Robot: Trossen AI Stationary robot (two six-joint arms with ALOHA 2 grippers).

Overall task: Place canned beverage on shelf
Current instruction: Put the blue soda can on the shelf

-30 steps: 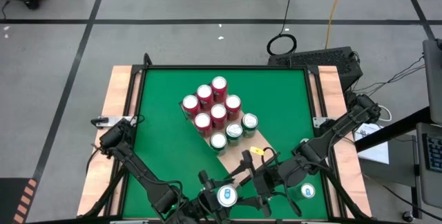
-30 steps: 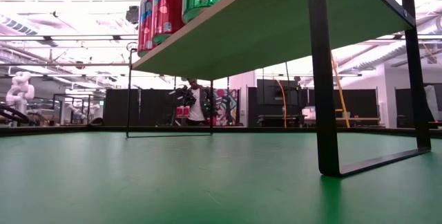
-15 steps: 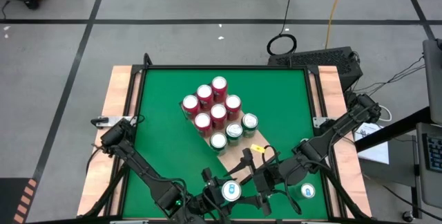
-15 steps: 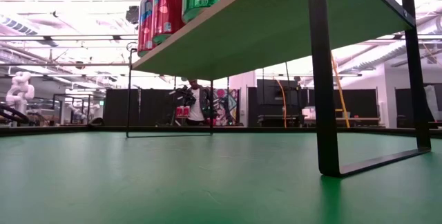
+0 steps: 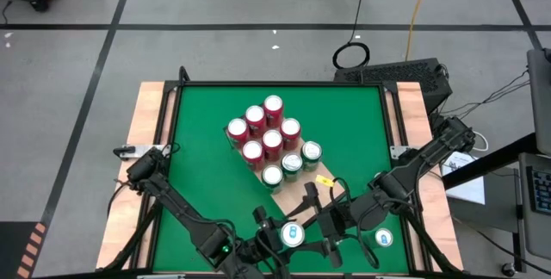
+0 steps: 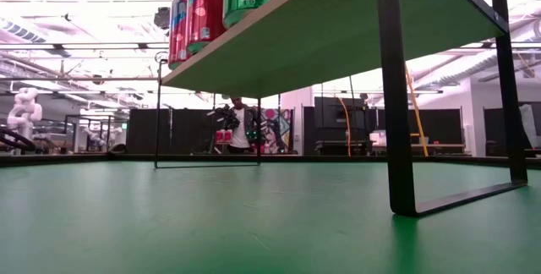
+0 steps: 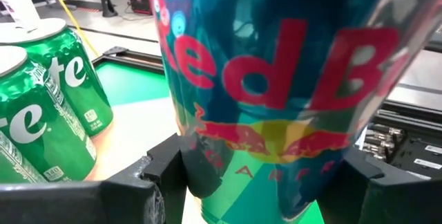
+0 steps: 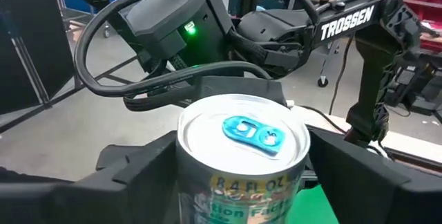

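Left gripper (image 5: 291, 235) jaws grasp a can (image 5: 292, 234) upright beside the shelf (image 5: 297, 195); right gripper (image 5: 323, 224) jaws flank it, grip unclear.

The shelf (image 5: 297, 200) stands mid-tabletop (image 5: 198, 158) with 9 cans (image 5: 272, 141) clustered on its far part. At its near end my left fingers (image 5: 291, 235) hold another can (image 5: 291, 234), my right fingers (image 5: 323, 227) just beside it. 2 cans stand near my right arm.
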